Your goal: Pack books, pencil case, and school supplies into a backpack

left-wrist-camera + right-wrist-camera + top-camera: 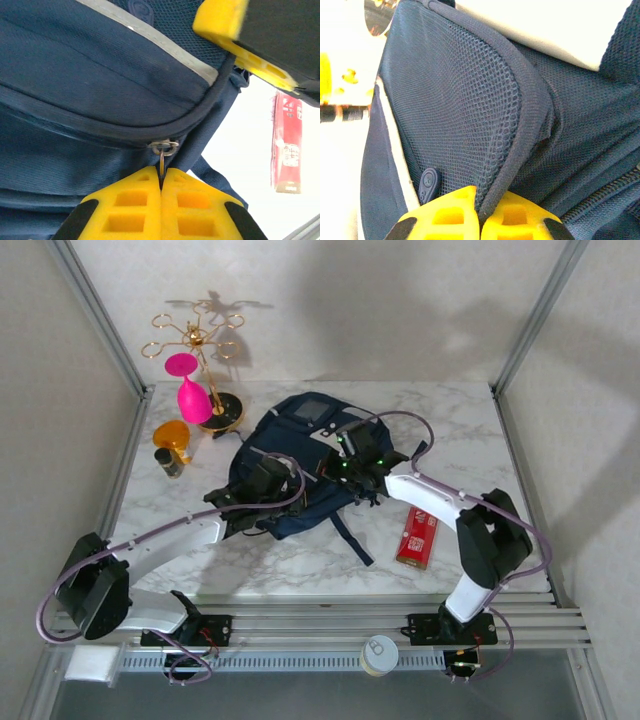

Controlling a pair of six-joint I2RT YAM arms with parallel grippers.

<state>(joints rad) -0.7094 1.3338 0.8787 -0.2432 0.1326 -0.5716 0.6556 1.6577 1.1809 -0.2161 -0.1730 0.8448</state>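
Backpack (pixel 300 430) on the table (pixel 480 440): my left fingers (pixel 157 182) pinch its zipper pull (pixel 162 152), my right fingers (pixel 467 202) clamp a piped seam (pixel 520 125). I should draw the pull along its track while bracing.

A marble-look table (pixel 300 570) boxed in by pale walls.

The table top is white with thin grey veins, and it runs from the near edge back to the rear wall (pixel 380 300). That wall and the side walls, left (pixel 45 430) and right (pixel 595 450), are covered in an off-white, faintly textured material. A slanted grey metal post stands at each back corner, one on the left (pixel 95 315) and one on the right (pixel 540 315). Silver aluminium rails (pixel 330 618) cross the near edge, above a flat grey strip (pixel 300 695). The light is even and bright, leaving soft, broad shadows (pixel 450 330) on the rear wall. In the wrist views the table top washes out to plain white.
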